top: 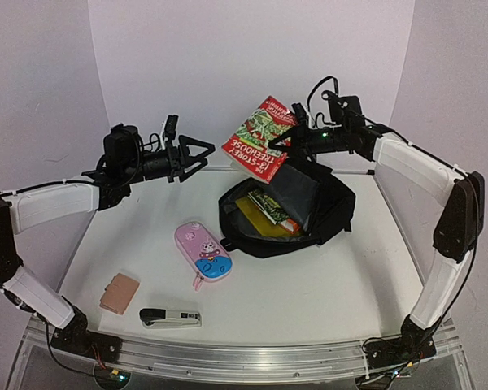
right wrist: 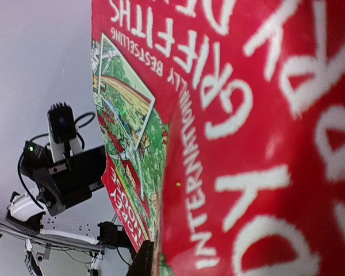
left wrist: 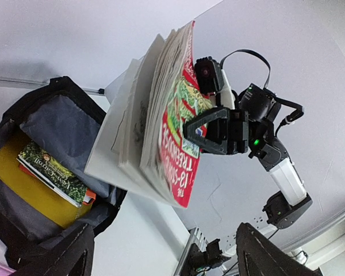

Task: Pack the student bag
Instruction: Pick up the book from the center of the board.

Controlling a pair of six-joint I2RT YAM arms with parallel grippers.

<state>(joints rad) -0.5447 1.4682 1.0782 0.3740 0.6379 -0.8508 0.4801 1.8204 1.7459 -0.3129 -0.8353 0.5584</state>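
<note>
The student bag (top: 329, 213) is a black backpack lying open at the table's middle right, with a yellow book (top: 264, 226) and a green-covered book (top: 270, 205) inside. It also shows in the left wrist view (left wrist: 52, 118). My right gripper (top: 294, 140) is shut on the right edge of a red paperback (top: 259, 140) and holds it tilted in the air above the bag's opening. The paperback (right wrist: 247, 144) fills the right wrist view. My left gripper (top: 197, 154) is open and empty, in the air left of the paperback (left wrist: 172, 115), its fingers (left wrist: 69, 253) spread wide.
A pink cartoon pencil case (top: 202, 252) lies left of the bag. A small brown wallet-like item (top: 119, 292) and a black-and-silver stapler (top: 171, 317) lie near the front left edge. White walls close in the back and both sides.
</note>
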